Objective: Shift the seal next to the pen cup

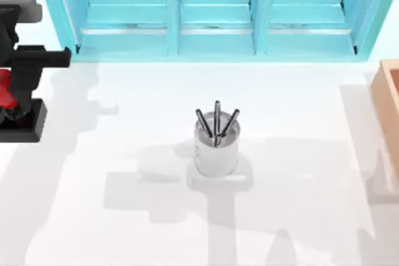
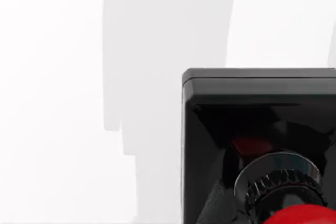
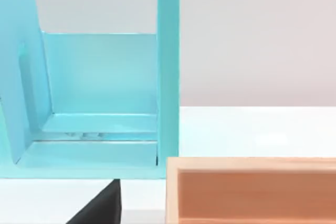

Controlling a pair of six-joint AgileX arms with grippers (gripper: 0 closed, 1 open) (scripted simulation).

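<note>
Left wrist view, nearest, looks down on the seal, a glossy red ball knob on a black square block base, close under the camera. Top view puts the left gripper at the table's left edge with red showing inside it; whether its fingers clamp the seal I cannot tell. Well apart, mid-table, stands the shiny silver cylindrical pen cup with 3 dark pens. Farthest: turquoise shelf unit, tan wooden box. No legible writing.

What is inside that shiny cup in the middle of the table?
Three dark pens stick out of the pen cup, leaning apart. Their lower ends, and anything else inside, are hidden by its wall.
</note>
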